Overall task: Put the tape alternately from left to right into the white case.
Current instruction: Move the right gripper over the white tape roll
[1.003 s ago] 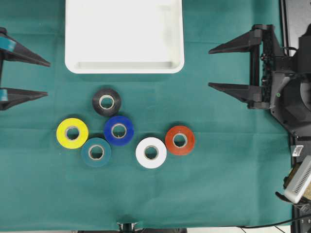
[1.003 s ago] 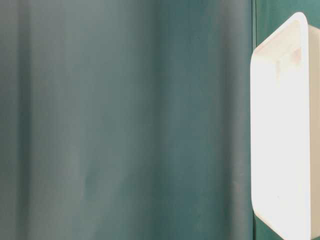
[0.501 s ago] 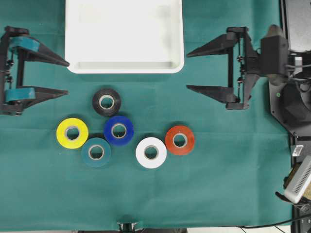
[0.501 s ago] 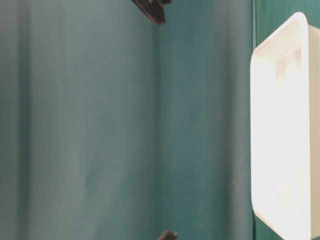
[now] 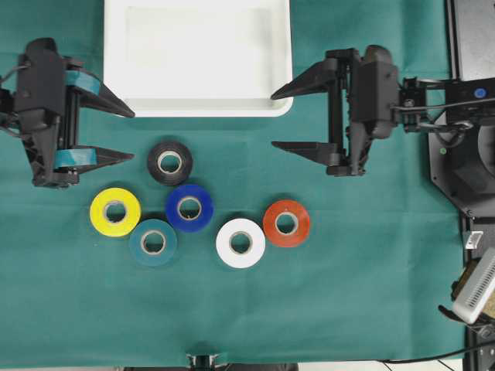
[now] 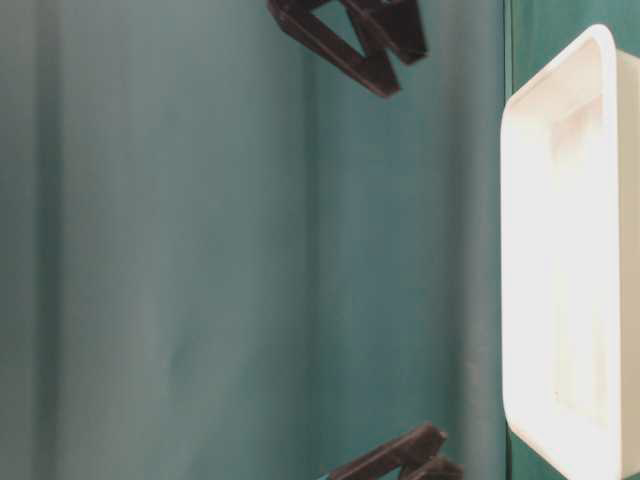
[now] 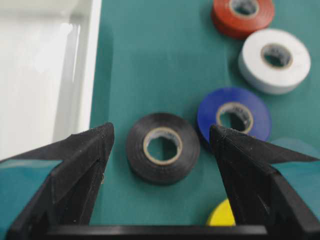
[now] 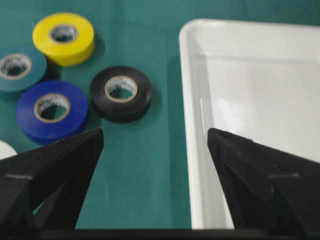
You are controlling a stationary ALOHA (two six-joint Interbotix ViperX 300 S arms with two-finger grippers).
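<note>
Green cloth [image 5: 371, 294] under white case [image 5: 116, 77]

Overhead looks straight down; wrist views close; table-level apparently sideways.

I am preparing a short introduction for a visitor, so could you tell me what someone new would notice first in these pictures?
First, the six bright tape rolls clustered on the green cloth, from the yellow roll at the left to the red-orange roll at the right. Above them sits the white case, with nothing in it. The left gripper and right gripper flank it, both open and holding nothing.
</note>
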